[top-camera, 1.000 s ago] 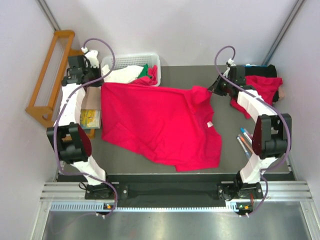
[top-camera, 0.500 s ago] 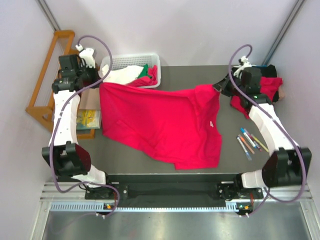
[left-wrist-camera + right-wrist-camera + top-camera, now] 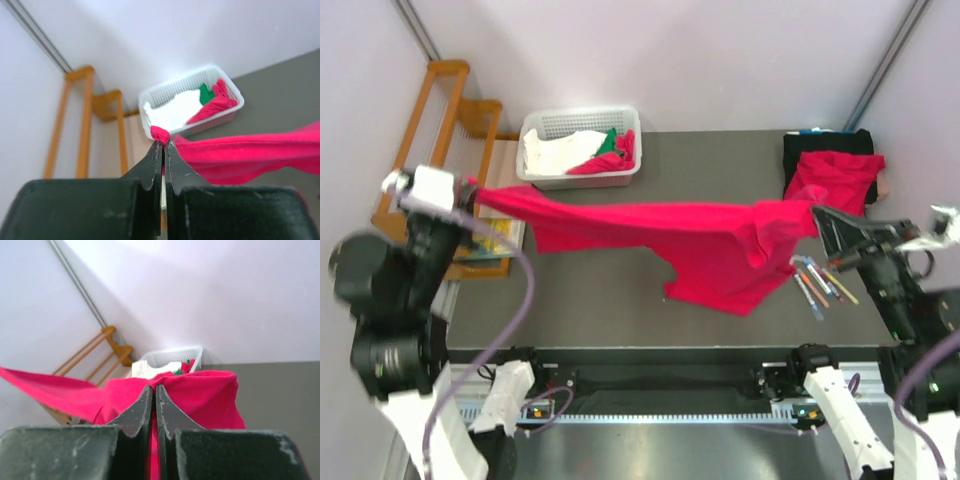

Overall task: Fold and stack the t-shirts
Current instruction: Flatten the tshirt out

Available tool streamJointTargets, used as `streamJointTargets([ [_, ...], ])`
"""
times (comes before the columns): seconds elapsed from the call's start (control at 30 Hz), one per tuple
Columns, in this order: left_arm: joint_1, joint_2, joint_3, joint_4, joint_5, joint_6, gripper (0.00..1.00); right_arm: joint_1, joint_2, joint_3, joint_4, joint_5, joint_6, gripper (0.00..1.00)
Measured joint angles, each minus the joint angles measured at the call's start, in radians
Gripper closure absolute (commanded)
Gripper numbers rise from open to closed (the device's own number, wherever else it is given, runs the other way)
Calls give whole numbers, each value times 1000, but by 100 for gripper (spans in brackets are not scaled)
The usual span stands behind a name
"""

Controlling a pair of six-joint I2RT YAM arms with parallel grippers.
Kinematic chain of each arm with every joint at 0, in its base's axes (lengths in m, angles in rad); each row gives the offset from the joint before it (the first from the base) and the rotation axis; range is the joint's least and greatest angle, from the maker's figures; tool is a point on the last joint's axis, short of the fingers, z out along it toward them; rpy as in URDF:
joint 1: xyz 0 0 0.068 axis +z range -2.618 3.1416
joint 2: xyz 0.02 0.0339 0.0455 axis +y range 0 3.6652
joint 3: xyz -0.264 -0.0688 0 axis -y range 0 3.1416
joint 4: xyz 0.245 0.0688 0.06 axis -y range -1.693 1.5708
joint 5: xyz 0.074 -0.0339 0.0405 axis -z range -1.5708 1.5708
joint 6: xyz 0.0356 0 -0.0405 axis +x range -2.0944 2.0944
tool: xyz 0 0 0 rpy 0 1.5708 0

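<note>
The t-shirt, held up with only its lower part on the worktop a second ago, now hangs stretched above its middle; the left claw pinches a corner at the left, the right claw clamps bunched cloth at the right; likely a shake-out before folding.

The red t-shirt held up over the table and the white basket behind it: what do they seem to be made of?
Red t-shirt: soft matte cloth, probably cotton knit; it sags and creases. White basket: seemingly rigid plastic, smooth; thin slotted walls.
</note>
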Motion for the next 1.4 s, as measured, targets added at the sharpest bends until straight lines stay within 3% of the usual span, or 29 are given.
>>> streamJointTargets([
  [0.17,0,-156,2,-52,-21,46,100,61,-70,144,-130,85,-51,100],
  [0.33,0,-151,13,-105,-44,45,100,86,-69,330,-196,113,-83,100],
  [0.6,-6,-114,206,-116,-55,29,100,118,-89,533,-202,139,-119,100],
  [0.77,-7,-147,119,-69,-60,15,100,132,-129,412,-188,167,-122,100],
  [1.0,-7,-129,-257,-23,-55,11,100,133,-62,109,-183,225,-117,100],
  [1.23,-7,18,-462,110,-60,12,100,134,107,-79,-80,306,-124,100],
  [1.4,-7,220,-476,225,-67,12,100,130,290,-98,51,347,-146,100],
])
